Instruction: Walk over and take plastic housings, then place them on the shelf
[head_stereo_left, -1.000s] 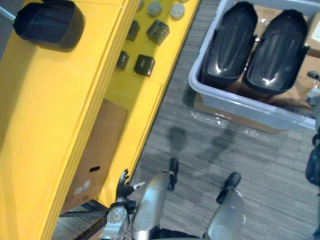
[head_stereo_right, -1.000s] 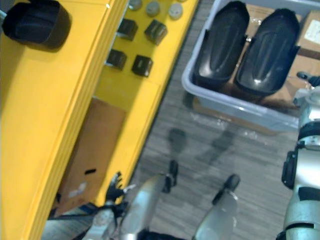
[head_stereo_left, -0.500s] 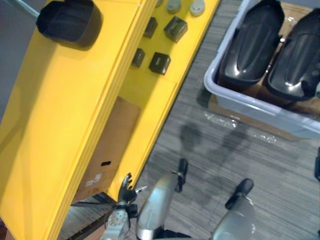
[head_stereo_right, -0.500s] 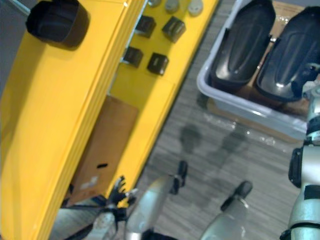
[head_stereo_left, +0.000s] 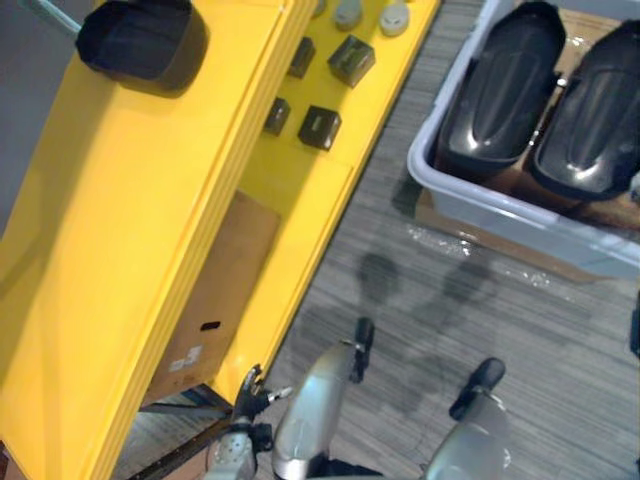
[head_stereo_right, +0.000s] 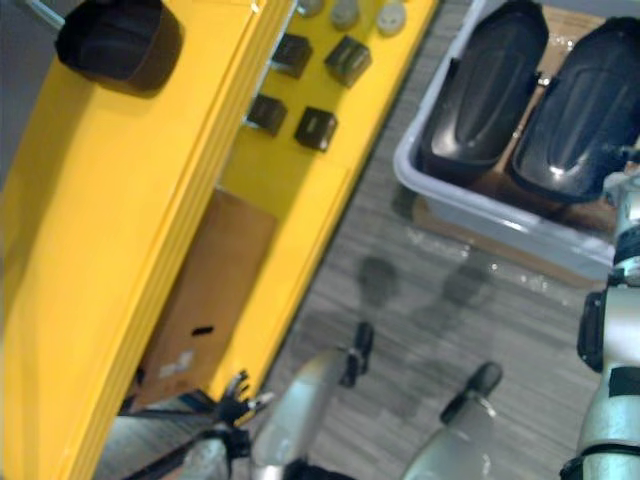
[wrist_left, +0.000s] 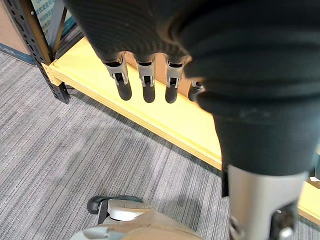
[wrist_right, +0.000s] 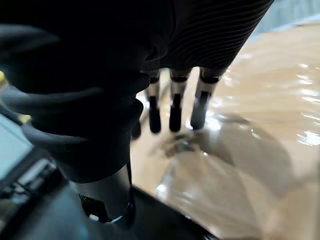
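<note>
The two black housings you want lie side by side in the grey bin at about one o'clock in the head views, and neither is in a hand. Another housing already sits on the top board of the yellow shelf at eleven o'clock, so I judge this is the approach to the bin for the next pick-up. Your right hand is the nearer one, at the three o'clock edge of the right eye view by the bin's right end. Its wrist view has the fingers straight and apart, hanging over film-wrapped cardboard. A glossy dark curve below them may be a housing, though I cannot say for sure. Your left hand hangs low at seven o'clock by the shelf's foot. Its fingers are likewise straight and holding nothing, over the lowest yellow board and the grey carpet. The next move, as I read it, calls for no step, only closing the right hand on the right-hand housing. It looks broad and smooth, so plan on a one-handed hold by the edge. On the carry back, mind the small black boxes and grey discs on the shelf's lowest board at twelve o'clock.
</note>
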